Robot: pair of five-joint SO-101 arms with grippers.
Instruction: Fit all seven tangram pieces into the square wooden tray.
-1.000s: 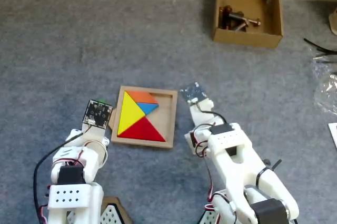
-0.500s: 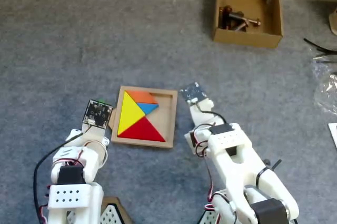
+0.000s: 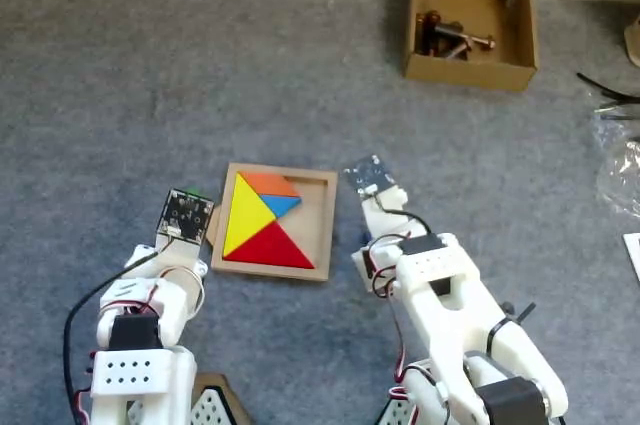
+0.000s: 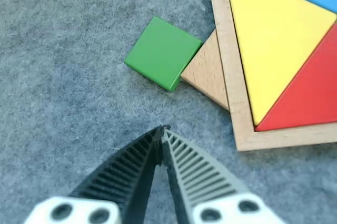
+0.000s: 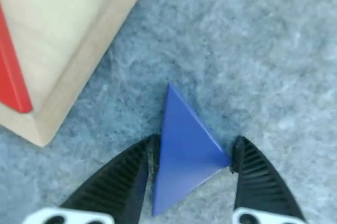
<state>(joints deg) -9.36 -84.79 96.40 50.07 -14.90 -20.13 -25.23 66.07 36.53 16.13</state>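
Four pieces lie in the tray: an orange one along its far edge, a light blue triangle under that, a big yellow triangle and a big red triangle at the near edge. The right-hand part of the tray is bare wood. It rests on grey carpet between the two arms. Just outside its left rim sits a plain wood triangle, pressed against the rim, and a green square touches that triangle's outer edge. The left gripper hangs over the carpet near these two, apart from both, its fingers together with the tips meeting. On the tray's other side, near its corner, a dark blue triangle lies flat on the carpet. The right gripper is low over it, fingers apart, one on each side of the triangle and very close to its edges; whether they touch it is not clear. A cardboard box with metal parts stands at the far side of the carpet, well apart from the tray.
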